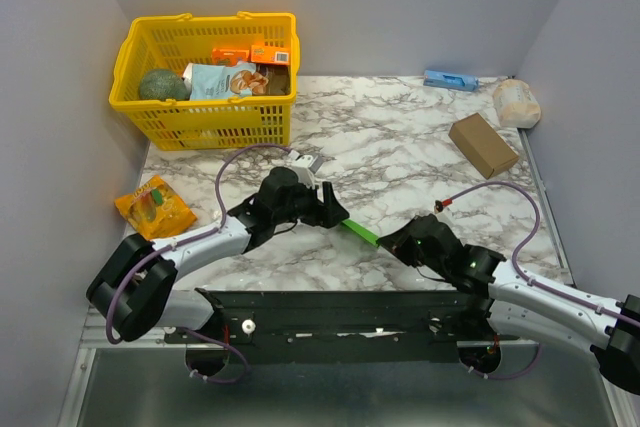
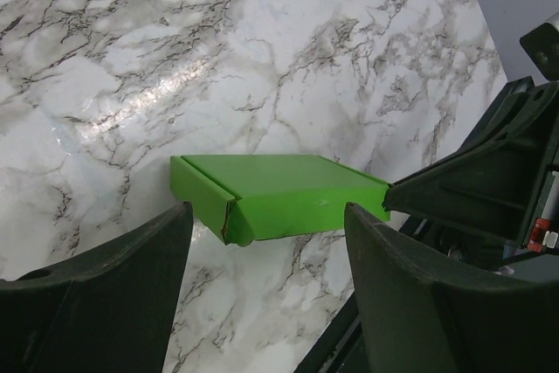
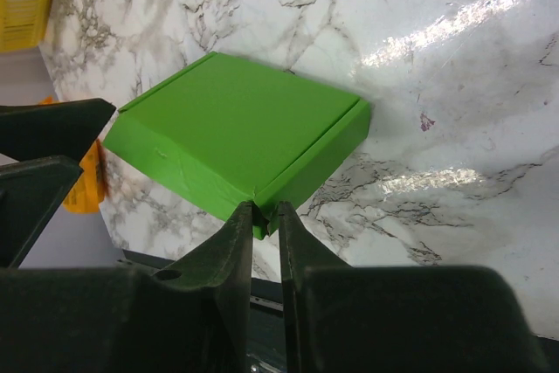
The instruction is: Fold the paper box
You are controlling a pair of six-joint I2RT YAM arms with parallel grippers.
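A white bench [image 1: 400, 137] with grey marble veining fills the floor of a cell closed in by plain grey walls. At its far left corner stands a yellow plastic lattice basket [image 1: 150, 112] holding packets and a round green item. A flat orange packet [image 1: 154, 207] lies at the bench's left edge. On the far right side are a small blue object [image 1: 450, 80], a pale bag [image 1: 517, 103] and a closed brown cardboard box [image 1: 483, 144].

The bright green, thin-card paper box [image 1: 360, 232] is near the front middle of the bench, between the two arms. It is flat, its lid down and its side walls creased square [image 3: 236, 137]. Its underside is held up off the marble.

The left end effector [image 1: 335, 212] stands wide open. In its wrist view the paper box [image 2: 279, 189] lies across the gap just beyond the fingertips [image 2: 166, 224], and no grip on it shows.

The right end effector [image 3: 262, 216] is nearly closed, its two dark fingers pinched on the thin wall at the box's near corner. It holds the side of the box opposite the left end effector [image 2: 266, 242].
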